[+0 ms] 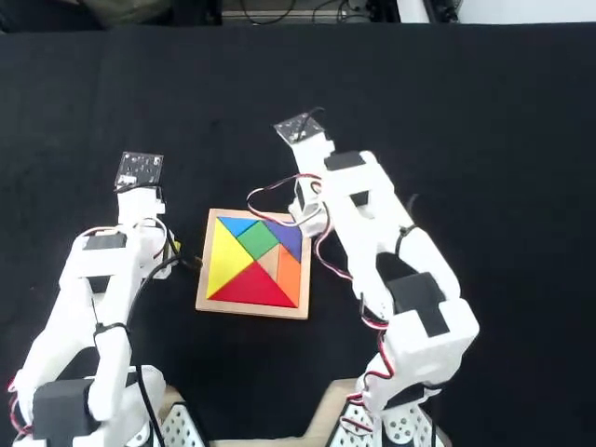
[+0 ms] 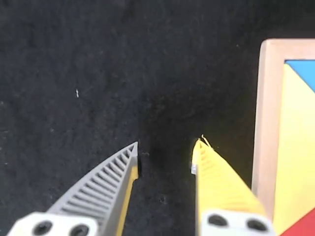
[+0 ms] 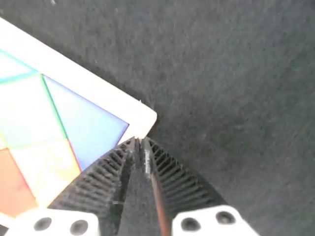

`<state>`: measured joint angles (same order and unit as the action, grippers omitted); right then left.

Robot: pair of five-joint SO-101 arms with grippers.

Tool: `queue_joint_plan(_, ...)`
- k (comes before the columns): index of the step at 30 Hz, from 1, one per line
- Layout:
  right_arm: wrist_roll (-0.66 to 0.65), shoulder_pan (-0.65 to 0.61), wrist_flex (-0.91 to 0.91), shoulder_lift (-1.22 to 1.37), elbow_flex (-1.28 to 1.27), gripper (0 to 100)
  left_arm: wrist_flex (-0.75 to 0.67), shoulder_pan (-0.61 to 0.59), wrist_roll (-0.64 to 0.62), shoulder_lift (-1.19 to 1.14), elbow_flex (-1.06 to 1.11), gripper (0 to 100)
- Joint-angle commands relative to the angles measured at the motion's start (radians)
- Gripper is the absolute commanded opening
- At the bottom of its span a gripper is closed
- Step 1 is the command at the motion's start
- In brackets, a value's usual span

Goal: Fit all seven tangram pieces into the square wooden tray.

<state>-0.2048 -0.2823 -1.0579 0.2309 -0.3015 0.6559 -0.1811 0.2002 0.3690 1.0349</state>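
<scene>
The square wooden tray (image 1: 207,300) lies in the middle of the black table, with coloured tangram pieces fitted flat inside: a yellow triangle (image 1: 223,265), a red triangle (image 1: 256,287), a green square (image 1: 259,240), an orange piece (image 1: 291,272) and others. My left gripper (image 1: 177,253) sits just off the tray's left edge (image 2: 268,123). In the left wrist view it (image 2: 167,147) is open over bare cloth, holding nothing. My right gripper (image 1: 305,222) is at the tray's far right corner (image 3: 147,118). It (image 3: 138,145) is shut, its tips touching that corner beside the purple piece (image 3: 93,128).
Black cloth covers the table all round the tray. Both arm bases stand at the near edge, with cables hanging along the right arm (image 1: 372,242). No loose pieces lie on the cloth.
</scene>
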Motion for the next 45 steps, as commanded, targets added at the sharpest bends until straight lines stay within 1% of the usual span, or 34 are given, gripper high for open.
queue_joint_plan(1, 0.011, -0.020, -0.008, -0.007, 0.064, 1.1, -0.014, -0.010, -0.003, 0.031, -0.002, 18)
queue_joint_plan(5, 0.005, -0.015, -0.014, -0.010, 0.068, 1.1, -0.014, -0.012, -0.003, 0.031, -0.002, 18)
queue_joint_plan(8, 0.002, 0.034, -0.066, -0.015, 0.073, 1.1, -0.014, -0.013, -0.003, 0.031, -0.002, 18)
queue_joint_plan(11, -0.014, 0.058, -0.068, -0.004, 0.065, 1.1, -0.014, -0.013, -0.003, 0.031, -0.002, 18)
queue_joint_plan(13, -0.031, 0.044, -0.068, 0.013, 0.061, 1.1, -0.014, -0.010, -0.003, 0.031, -0.002, 18)
queue_joint_plan(19, -0.026, 0.000, -0.069, 0.071, 0.124, 1.1, -0.014, -0.012, -0.003, 0.031, -0.002, 18)
queue_joint_plan(25, -0.025, -0.006, -0.080, 0.124, 0.191, 1.1, -0.014, -0.012, -0.003, 0.031, -0.002, 18)
queue_joint_plan(28, -0.028, 0.002, -0.133, 0.107, 0.222, 1.1, -0.014, -0.013, -0.003, 0.031, -0.002, 18)
queue_joint_plan(31, -0.035, 0.008, -0.249, 0.018, 0.269, 1.1, -0.014, -0.018, -0.006, 0.031, -0.004, 18)
queue_joint_plan(33, -0.063, -0.029, -0.318, -0.079, 0.278, 1.1, -0.014, -0.056, -0.012, 0.031, -0.013, 18)
queue_joint_plan(34, -0.109, -0.066, -0.348, -0.131, 0.266, 1.1, -0.025, -0.077, -0.026, 0.031, -0.015, 18)
queue_joint_plan(36, -0.244, -0.180, -0.407, -0.231, 0.206, 1.1, -0.061, -0.120, -0.087, 0.031, -0.008, 18)
queue_joint_plan(38, -0.368, -0.295, -0.433, -0.317, 0.110, 1.1, -0.063, -0.160, -0.120, 0.031, -0.016, 18)
queue_joint_plan(40, -0.425, -0.379, -0.397, -0.381, -0.001, 1.1, -0.063, -0.176, -0.120, 0.031, -0.010, 18)
queue_joint_plan(42, -0.427, -0.431, -0.334, -0.417, -0.097, 1.1, -0.049, -0.200, -0.061, 0.031, -0.007, 18)
queue_joint_plan(45, -0.430, -0.483, -0.284, -0.414, -0.197, 1.1, 0.008, -0.280, 0.054, 0.031, -0.002, 18)
